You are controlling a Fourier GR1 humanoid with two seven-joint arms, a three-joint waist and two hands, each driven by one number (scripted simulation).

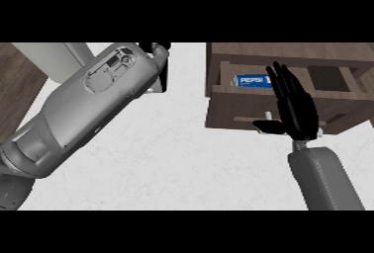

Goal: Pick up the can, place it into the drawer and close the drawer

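And there it was — the can [252, 80], blue with its white Pepsi lettering, lay on its side inside the open drawer [219, 106], tucked toward the left of the compartment. We held our right hand [296, 111] in front of that drawer, fingers straight and stretched up toward the cabinet, thumb stuck out to the left near the small pale handle [269, 116] on the drawer's front panel. The hand gripped nothing; its fingertips overlapped the right end of the can in our view, though we could not tell whether they touched it. The drawer stood pulled out from the brown wooden cabinet [292, 52], its front panel hanging over the white counter [175, 148]. Our right forearm [325, 180] came up grey from the lower edge, below the drawer front. On the other side, our left forearm [80, 108] swept big and grey across the left half of the view, angled up to the top — and only a sliver of the black left hand [155, 48] showed at the upper edge, so we could not tell how its fingers sat. Dark wood flooring [16, 84] showed past the counter's left edge.
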